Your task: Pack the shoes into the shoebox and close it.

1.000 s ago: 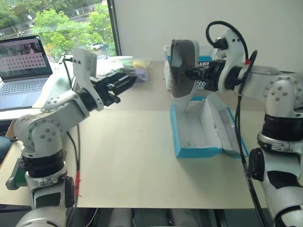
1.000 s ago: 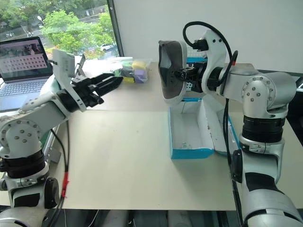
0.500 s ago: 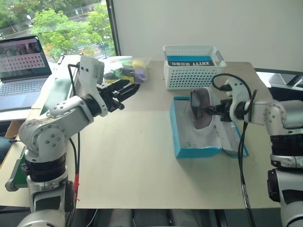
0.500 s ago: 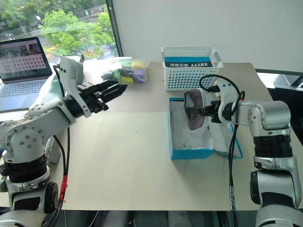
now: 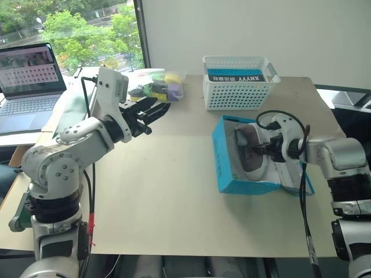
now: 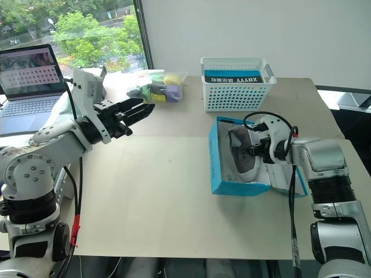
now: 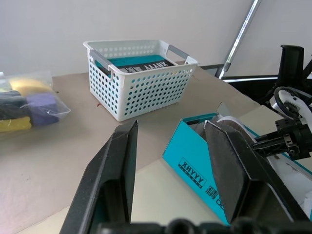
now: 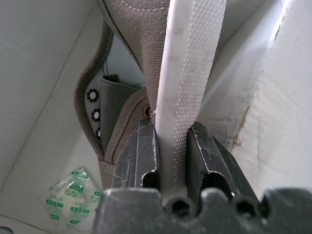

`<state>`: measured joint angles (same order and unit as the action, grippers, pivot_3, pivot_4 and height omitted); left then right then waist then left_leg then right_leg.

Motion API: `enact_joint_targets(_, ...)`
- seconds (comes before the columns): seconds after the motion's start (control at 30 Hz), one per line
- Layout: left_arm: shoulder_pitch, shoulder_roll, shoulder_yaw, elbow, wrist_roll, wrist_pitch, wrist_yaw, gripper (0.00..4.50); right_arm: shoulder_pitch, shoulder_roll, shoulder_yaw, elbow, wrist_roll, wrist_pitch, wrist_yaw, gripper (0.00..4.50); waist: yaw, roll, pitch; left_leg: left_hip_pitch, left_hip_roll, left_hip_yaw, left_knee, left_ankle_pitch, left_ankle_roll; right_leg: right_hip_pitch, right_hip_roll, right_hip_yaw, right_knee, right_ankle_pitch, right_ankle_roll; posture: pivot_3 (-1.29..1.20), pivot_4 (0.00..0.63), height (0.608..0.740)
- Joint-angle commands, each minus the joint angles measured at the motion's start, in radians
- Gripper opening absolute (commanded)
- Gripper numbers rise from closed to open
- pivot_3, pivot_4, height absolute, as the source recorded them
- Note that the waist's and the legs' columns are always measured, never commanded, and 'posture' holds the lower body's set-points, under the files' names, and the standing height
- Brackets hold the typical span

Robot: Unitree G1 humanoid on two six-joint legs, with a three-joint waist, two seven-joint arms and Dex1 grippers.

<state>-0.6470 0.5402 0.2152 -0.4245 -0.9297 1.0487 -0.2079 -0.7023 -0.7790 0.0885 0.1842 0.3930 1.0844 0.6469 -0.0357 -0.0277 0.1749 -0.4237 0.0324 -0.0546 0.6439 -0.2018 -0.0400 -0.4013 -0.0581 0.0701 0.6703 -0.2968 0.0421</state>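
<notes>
Daylight floods in from the window [image 5: 69,29] at my left; soft shadows, my wrist views sharp.

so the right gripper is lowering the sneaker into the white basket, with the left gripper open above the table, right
Not the basket. The right gripper holds the sneaker by its sole inside the blue shoebox, as the left eye view shows. The white basket sits behind it. The left gripper is open above the table.
</notes>
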Motion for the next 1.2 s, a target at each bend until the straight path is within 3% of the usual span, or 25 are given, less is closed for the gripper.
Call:
enact_joint_targets(0.03, 0.008, -0.003, 0.017, -0.051, -0.004, -0.017, 0.010, 2.30, 0.018, -0.011, 0.020, 0.022, -0.031, 0.007, 0.024, 2.28, 0.001, 0.000, 0.000, 0.000, 0.000, 0.000, 0.000, 0.000, 0.000, 0.001, 0.000, 0.000, 0.000, 0.000, 0.000, 0.00, 0.150, 0.740)
enact_joint_targets(0.2, 0.018, 0.003, 0.023, -0.064, -0.008, -0.013, 0.021, 2.30, -0.009, -0.019, 0.065, -0.029, -0.082, -0.024, 0.030, 4.00, 0.000, 0.000, 0.000, 0.000, 0.000, 0.000, 0.000, 0.000, 0.000, 0.000, 0.000, 0.000, 0.000, 0.000, 0.000, 0.00, 0.150, 0.740)
enact_joint_targets(0.27, 0.020, 0.006, 0.027, -0.066, -0.010, -0.011, 0.026, 2.30, -0.038, -0.023, 0.091, -0.084, -0.106, -0.029, 0.028, 4.49, -0.002, 0.000, 0.000, 0.000, 0.000, 0.000, 0.000, 0.000, 0.000, 0.000, 0.000, 0.000, 0.001, 0.000, 0.000, 0.00, 0.150, 0.740)
enact_joint_targets(0.5, 0.019, 0.011, 0.026, -0.060, -0.007, -0.012, 0.028, 2.30, -0.145, -0.051, 0.152, -0.271, -0.132, 0.022, 0.073, 4.49, -0.008, 0.000, 0.000, 0.000, 0.000, 0.000, 0.000, 0.000, 0.000, -0.002, 0.000, 0.001, 0.002, 0.000, 0.000, 0.00, 0.150, 0.740)
enact_joint_targets(0.77, 0.008, 0.012, 0.039, -0.019, 0.019, 0.001, 0.068, 2.30, -0.238, -0.050, 0.125, -0.314, -0.120, 0.037, 0.118, 4.49, 0.006, 0.000, 0.000, -0.001, 0.000, 0.000, 0.001, 0.000, 0.000, -0.002, 0.000, 0.000, 0.002, 0.000, 0.000, 0.00, 0.150, 0.740)
enact_joint_targets(0.9, 0.067, 0.072, 0.035, 0.053, 0.212, -0.021, 0.186, 2.30, -0.287, 0.136, -0.033, -0.349, 0.046, -0.049, 0.161, 4.49, -0.018, 0.000, 0.000, 0.000, 0.000, 0.000, 0.000, 0.000, 0.000, -0.002, 0.000, 0.001, 0.002, 0.000, 0.000, 0.00, 0.150, 0.740)
enact_joint_targets(1.0, 0.116, 0.056, 0.081, 0.067, 0.264, -0.054, 0.222, 2.30, -0.281, 0.231, -0.077, -0.350, 0.084, -0.119, 0.154, 4.49, -0.024, 0.000, 0.000, 0.002, 0.001, 0.000, -0.001, 0.000, 0.000, -0.003, 0.001, 0.001, 0.006, 0.000, 0.000, 0.00, 0.150, 0.740)
enact_joint_targets(1.03, 0.133, 0.049, 0.095, 0.065, 0.276, -0.065, 0.225, 2.81, -0.279, 0.263, -0.086, -0.345, 0.100, -0.130, 0.147, 4.50, -0.023, 0.000, 0.000, 0.002, 0.001, -0.001, 0.000, 0.000, 0.000, -0.003, 0.001, 0.000, 0.006, 0.000, 0.000, 0.00, 0.150, 0.740)
enact_joint_targets(1.07, 0.153, 0.042, 0.110, 0.063, 0.295, -0.081, 0.236, 2.94, -0.276, 0.294, -0.087, -0.340, 0.111, -0.144, 0.144, 4.50, -0.020, 0.000, 0.000, 0.001, 0.000, -0.001, 0.000, 0.000, 0.000, -0.003, 0.000, 0.000, 0.006, 0.000, 0.000, 0.00, 0.150, 0.740)
enact_joint_targets(1.2, 0.225, 0.030, 0.167, 0.078, 0.378, -0.125, 0.281, 4.40, -0.260, 0.394, -0.071, -0.320, 0.129, -0.193, 0.135, 4.50, -0.007, 0.000, 0.000, 0.000, 0.000, -0.001, 0.000, 0.000, 0.000, -0.004, -0.001, 0.000, 0.008, 0.000, 0.000, 0.00, 0.150, 0.740)
